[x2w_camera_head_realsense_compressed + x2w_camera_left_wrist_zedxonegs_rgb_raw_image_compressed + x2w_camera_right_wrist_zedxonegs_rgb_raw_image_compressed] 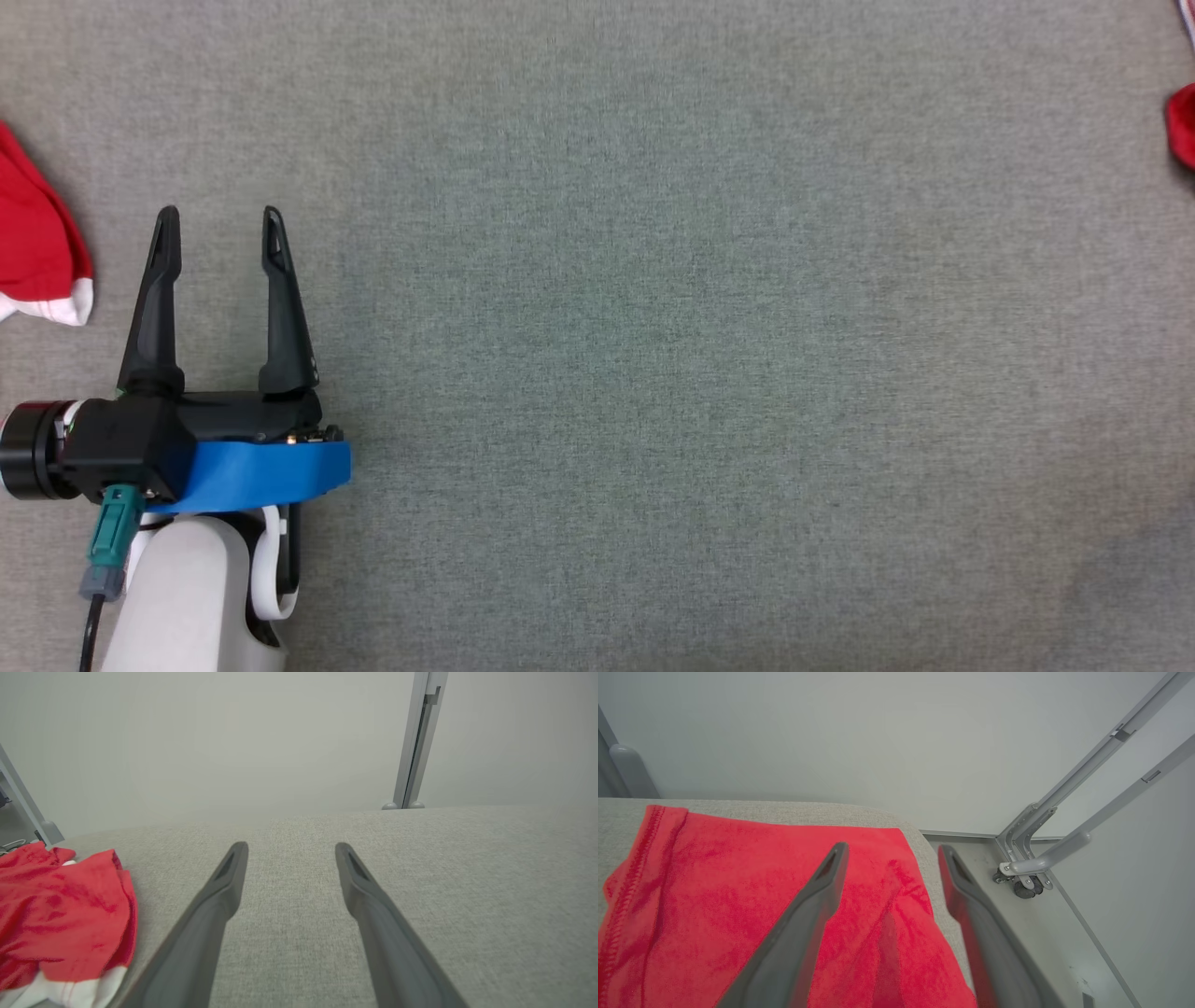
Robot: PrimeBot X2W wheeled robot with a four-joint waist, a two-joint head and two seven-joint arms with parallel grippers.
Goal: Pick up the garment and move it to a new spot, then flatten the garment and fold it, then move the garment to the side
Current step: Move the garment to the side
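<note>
A red garment with a white hem lies crumpled at the table's left edge, just left of my left gripper. That gripper is open and empty, and its fingers point almost level above bare grey cloth. The left wrist view has the same garment to the left of the open left gripper. A second red piece peeks in at the far right edge. In the right wrist view, my right gripper is open above a flat red garment near the table's corner, with nothing held.
The grey fabric-covered table spans the head view. Past its right corner are the floor and a metal frame on a caster. A pale wall and an upright post stand behind the far edge.
</note>
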